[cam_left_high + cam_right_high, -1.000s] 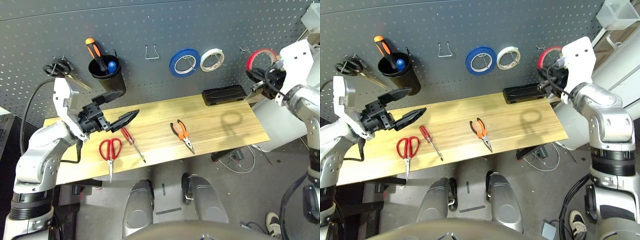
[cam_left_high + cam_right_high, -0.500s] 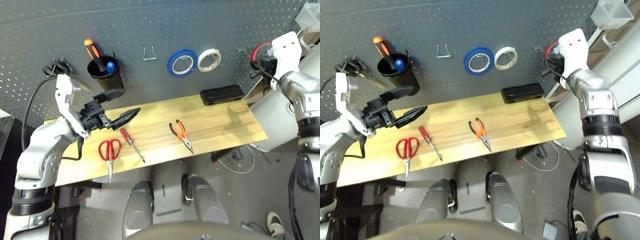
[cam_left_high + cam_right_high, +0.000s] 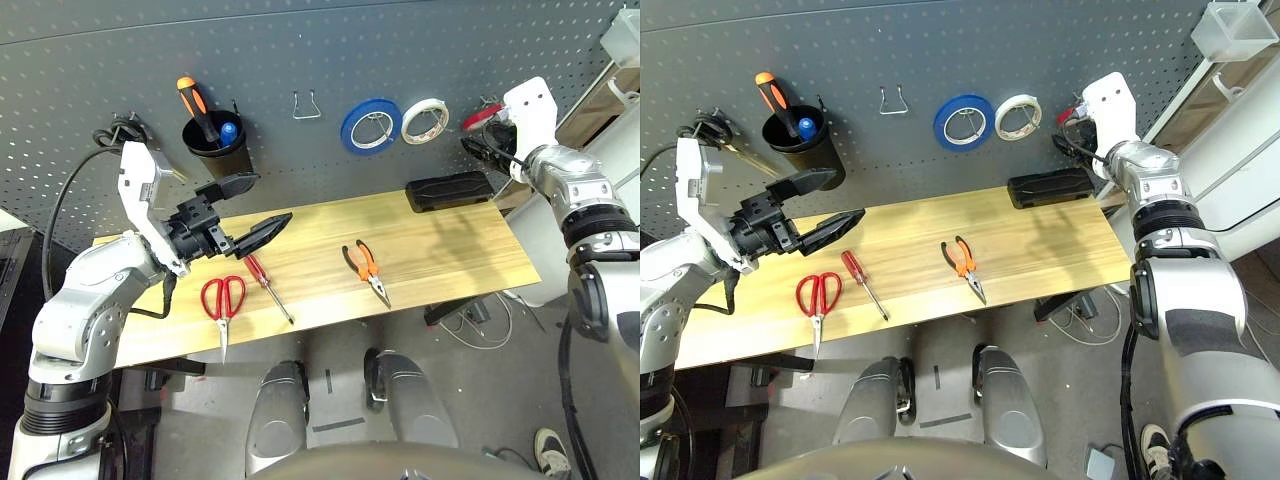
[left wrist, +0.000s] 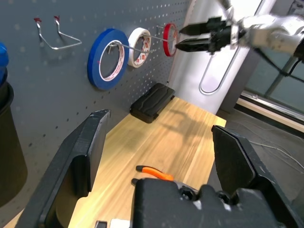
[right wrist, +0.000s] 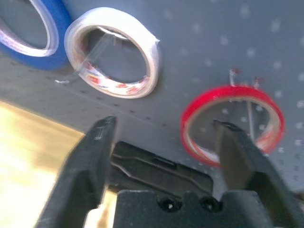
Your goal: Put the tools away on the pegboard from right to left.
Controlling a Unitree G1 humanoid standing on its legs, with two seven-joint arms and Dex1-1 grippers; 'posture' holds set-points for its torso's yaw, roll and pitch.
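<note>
Right gripper [image 5: 164,156]'s fingers are apart by the thin red tape ring [image 5: 231,124], which hangs on the dark grey perforated pegboard [image 3: 300,170]'s hook; looks like hanging's done, so back off clear, then orange-and-black-handled pliers [image 3: 368,270] next.

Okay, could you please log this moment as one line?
red tape: on pegboard hook | right gripper: open, nearby | pliers: on table

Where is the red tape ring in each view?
Left eye: upper right, on the pegboard beyond the white tape roll.
Right eye: upper right, a small red part of the red tape ring beside the robot's right arm.
Left wrist: past the white roll, near the right fingers.
Right wrist: partly behind one right finger.
Shared landmark: white tape roll.
</note>
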